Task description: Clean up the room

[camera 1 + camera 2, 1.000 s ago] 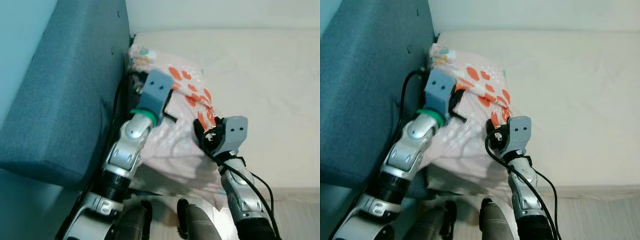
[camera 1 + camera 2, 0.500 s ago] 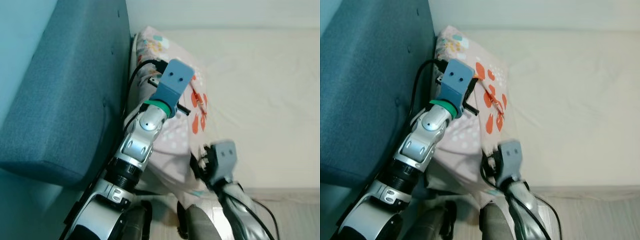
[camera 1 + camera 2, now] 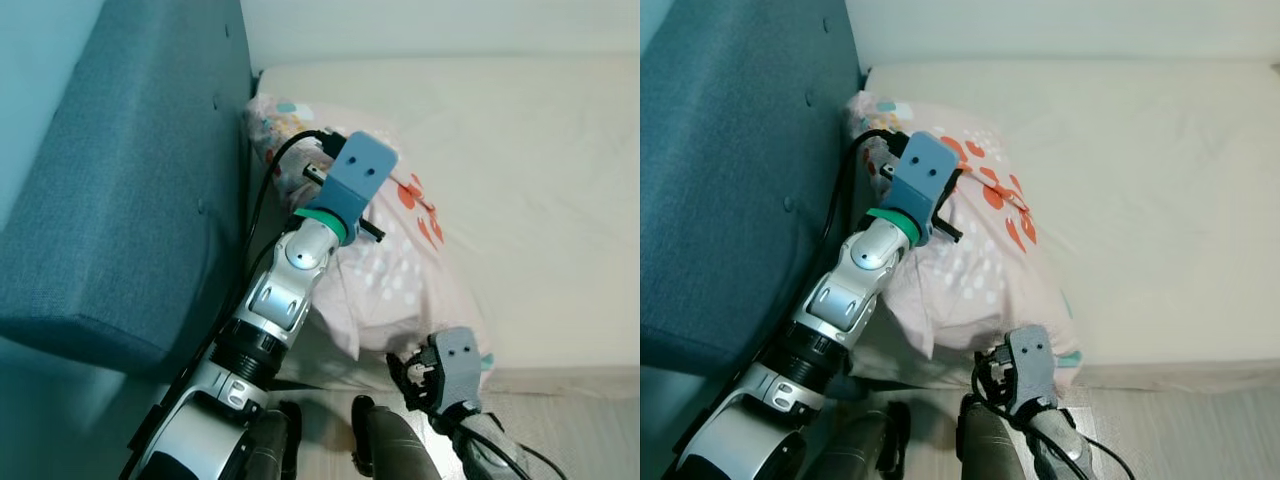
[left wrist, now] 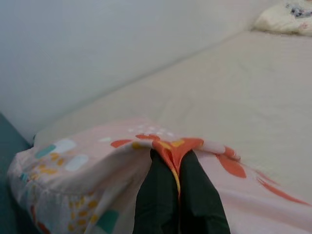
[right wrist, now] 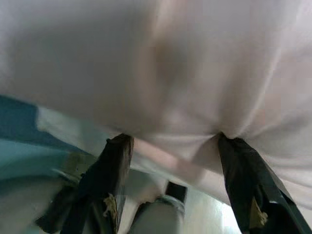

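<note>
Pillow [image 3: 385, 270]: pale pink case printed with orange, teal and yellow shapes. It lay at the left end of the cream mattress [image 3: 540, 180], its far corner tucked against the teal upholstered headboard [image 3: 120, 200] and its near end overhanging the mattress's front edge.

Left gripper [image 4: 178, 171]: black fingers pressed together on a raised fold of the pillowcase, the orange-printed cloth pinched between them. From the head camera the arm's blue-grey wrist block [image 3: 355, 175] sat over the pillow's upper part, just beside the headboard, with a black cable [image 3: 262, 195] looping beside it.

Right gripper [image 5: 171, 161]: fingers [image 5: 113, 163] spread wide apart, their tips touching the pale underside of the pillow where it hung past the mattress. From the head camera the gripper's grey block [image 3: 455, 365] sat low at the mattress's front edge, below the pillow's near corner.

Second cushion [image 4: 287, 17]: pale, patterned, lying well apart at the far end of the mattress; detail too blurred to list.

Wall [image 3: 420, 25]: plain and light, behind the mattress.

Floor [image 3: 570, 430]: pale, in front of the bed.
</note>
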Robot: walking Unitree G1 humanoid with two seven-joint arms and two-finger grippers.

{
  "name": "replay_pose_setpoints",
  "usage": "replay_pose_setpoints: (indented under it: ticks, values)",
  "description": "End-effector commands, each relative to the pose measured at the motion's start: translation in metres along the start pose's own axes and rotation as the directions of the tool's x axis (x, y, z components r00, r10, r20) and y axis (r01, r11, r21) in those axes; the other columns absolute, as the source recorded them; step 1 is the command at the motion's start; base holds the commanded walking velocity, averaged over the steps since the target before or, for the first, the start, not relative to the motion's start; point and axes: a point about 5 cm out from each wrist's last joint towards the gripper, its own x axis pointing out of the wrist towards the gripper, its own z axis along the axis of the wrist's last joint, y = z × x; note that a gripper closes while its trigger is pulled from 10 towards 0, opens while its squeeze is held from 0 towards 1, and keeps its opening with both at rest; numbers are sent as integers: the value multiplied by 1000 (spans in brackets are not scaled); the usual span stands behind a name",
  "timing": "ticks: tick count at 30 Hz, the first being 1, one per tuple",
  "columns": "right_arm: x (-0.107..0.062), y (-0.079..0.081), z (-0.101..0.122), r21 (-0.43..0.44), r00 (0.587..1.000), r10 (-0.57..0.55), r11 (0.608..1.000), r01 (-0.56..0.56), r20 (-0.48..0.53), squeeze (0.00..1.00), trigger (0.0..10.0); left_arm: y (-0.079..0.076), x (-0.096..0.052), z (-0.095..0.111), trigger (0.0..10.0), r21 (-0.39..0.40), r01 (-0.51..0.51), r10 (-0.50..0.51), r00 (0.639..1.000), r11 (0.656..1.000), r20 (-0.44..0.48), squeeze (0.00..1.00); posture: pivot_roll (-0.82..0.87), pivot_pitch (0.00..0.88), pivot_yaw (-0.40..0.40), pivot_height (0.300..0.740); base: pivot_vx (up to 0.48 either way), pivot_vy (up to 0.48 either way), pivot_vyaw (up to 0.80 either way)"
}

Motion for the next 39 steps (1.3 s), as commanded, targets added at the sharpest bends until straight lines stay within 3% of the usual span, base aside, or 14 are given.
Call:
replay_pose_setpoints:
  ticks: [1,3,6,9,11,12,20,29,39]
  values:
    - [-4,-7,-20,-40,992,-60,998,56,-115,0,10000,1,0,5,10000,14,-10,10,999,1000,40,0,-109,193,81,740,0,0,0]
    - [-6,-18,-22,-105,981,-136,987,122,-138,0,10000,3,-1,4,10000,18,-17,16,999,1000,35,0,-110,194,80,740,0,0,0]
    - [-7,-22,-22,-133,976,-167,980,149,-139,0,10000,3,-1,3,10000,19,-19,18,999,1000,33,0,-110,194,80,740,0,0,0]
    - [-12,-41,-22,-219,953,-271,946,238,-135,0,10000,1,-2,0,10000,22,-20,19,1000,1000,25,0,-112,204,79,740,0,0,0]
    - [-12,-41,-22,-219,953,-271,946,238,-135,0,10000,1,-2,0,10000,22,-20,19,1000,1000,25,0,-112,204,79,740,0,0,0]
    - [-13,-52,-19,-279,938,-326,917,284,-117,0,10000,0,-3,-1,10000,24,-18,18,1000,1000,20,0,-112,207,78,740,0,0,0]
    - [-11,-63,-12,-337,925,-370,884,323,-84,0,10000,1,-4,-2,10000,30,-20,19,1000,999,16,0,-110,212,78,740,0,0,0]
    - [20,-59,-13,-340,952,-293,908,247,-93,0,10000,3,-10,7,10000,22,-23,22,998,999,61,0,-56,225,90,740,0,0,0]
    - [46,-76,12,-429,947,-307,871,241,-91,0,10000,9,-15,21,10000,41,-33,28,992,999,123,0,-16,220,86,740,0,0,0]
